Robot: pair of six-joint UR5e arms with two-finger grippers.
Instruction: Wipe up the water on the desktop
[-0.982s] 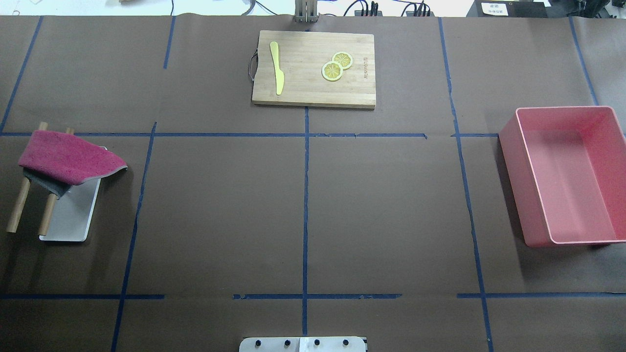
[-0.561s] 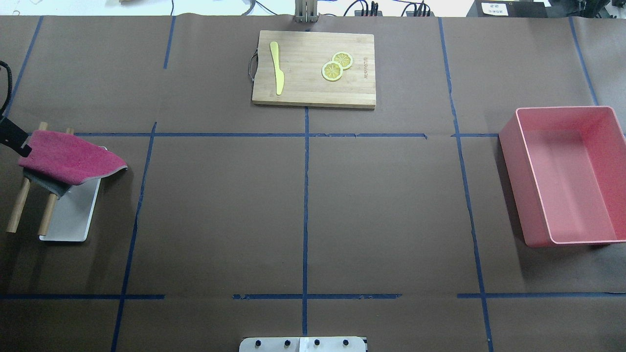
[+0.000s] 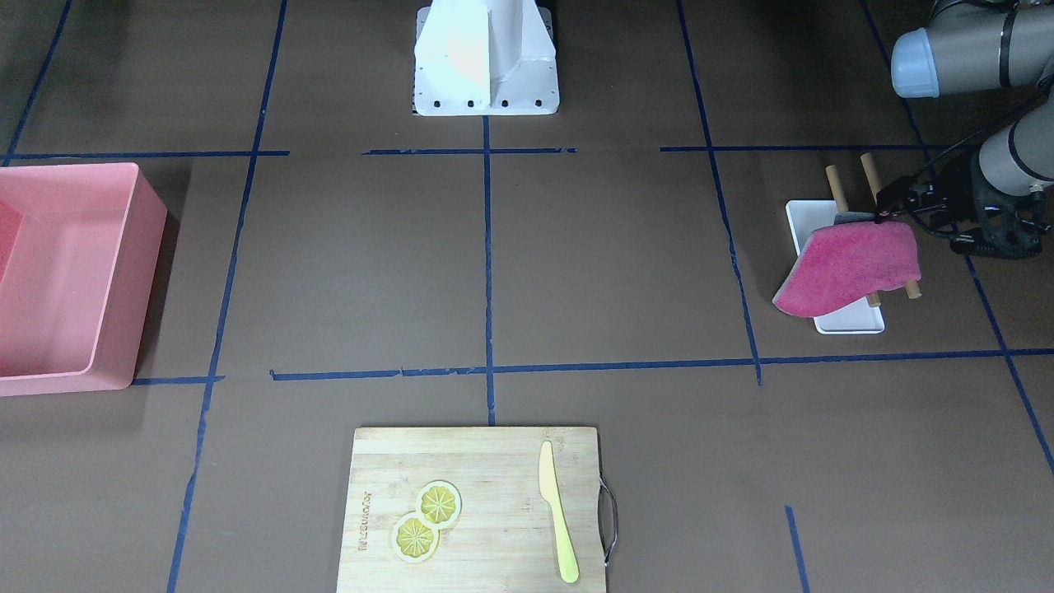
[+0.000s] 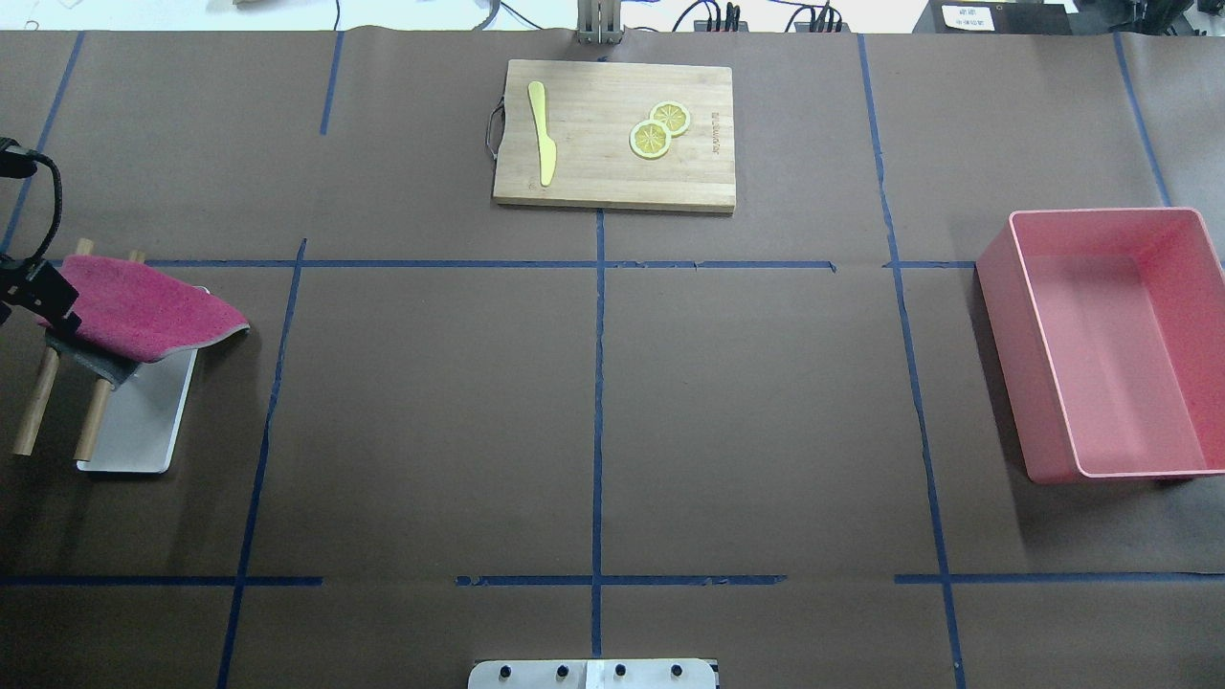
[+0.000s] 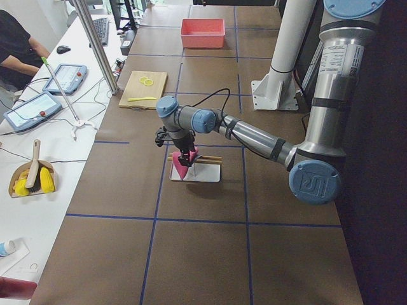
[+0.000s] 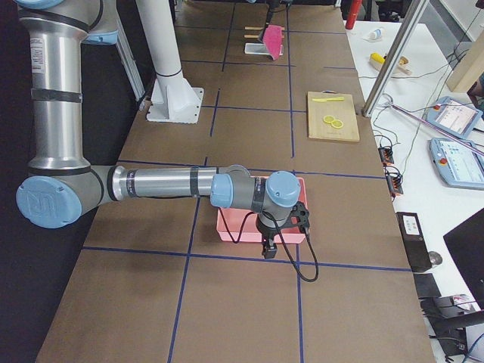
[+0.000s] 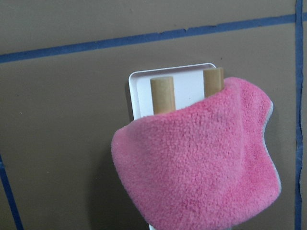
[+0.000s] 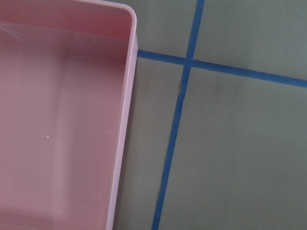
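Note:
The desktop (image 4: 431, 402) is dark brown with blue tape lines; I make out no water on it. A pink cloth (image 4: 134, 306) hangs over two wooden rods (image 4: 33, 407) above a white tray (image 4: 139, 421) at the left. The cloth fills the lower middle of the left wrist view (image 7: 201, 163). My left gripper (image 4: 48, 292) is at the cloth's outer end, also seen from the front (image 3: 889, 210). I cannot tell whether it is open or shut. My right gripper (image 6: 268, 246) shows only in the exterior right view, by the pink bin, state unclear.
A pink bin (image 4: 1187, 230) stands at the right, its rim in the right wrist view (image 8: 127, 120). A bamboo cutting board (image 4: 593, 182) at the back centre holds a yellow knife (image 4: 543, 134) and two lemon slices (image 4: 656, 134). A grey cloth (image 4: 91, 362) hangs under the pink one.
My left gripper came in from the left edge and moved down to the cloth's outer end. The cloth, board and bin have not moved.

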